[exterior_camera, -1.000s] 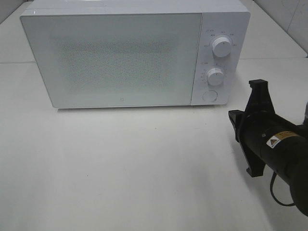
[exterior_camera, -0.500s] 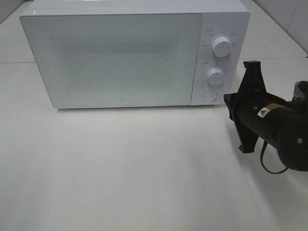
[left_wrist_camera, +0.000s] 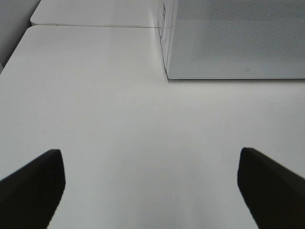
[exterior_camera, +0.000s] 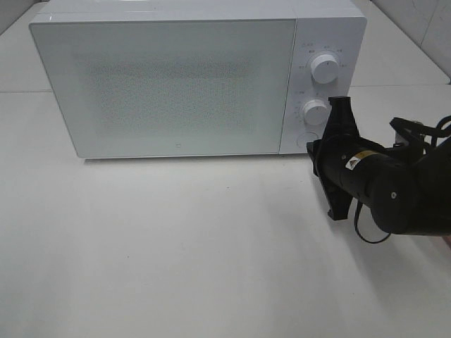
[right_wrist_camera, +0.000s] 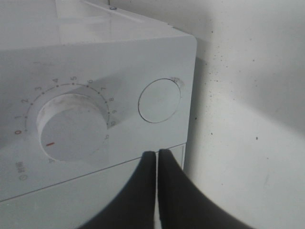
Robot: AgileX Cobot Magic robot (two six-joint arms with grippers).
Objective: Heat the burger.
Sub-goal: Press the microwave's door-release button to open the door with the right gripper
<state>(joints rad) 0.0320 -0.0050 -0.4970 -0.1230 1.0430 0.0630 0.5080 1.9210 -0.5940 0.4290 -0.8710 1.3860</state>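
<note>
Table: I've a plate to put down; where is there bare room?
Bare: the table in front of the microwave door, up to the right arm. Crowded: by the round button, where the right gripper sits, fingers shut.

Cannot see burger in any view; cannot make anything out through shut, speckled door [exterior_camera: 165, 88] of white microwave [exterior_camera: 199, 81] standing on bench [exterior_camera: 176, 246].

Microwave [exterior_camera: 197, 81]: white, door [exterior_camera: 165, 88] shut, on white table [exterior_camera: 176, 246].
Upper dial [exterior_camera: 325, 68]: right of the door.
Lower dial [exterior_camera: 316, 112]: beneath it (red mark).
Button [right_wrist_camera: 159, 100]: round, under both.
</note>
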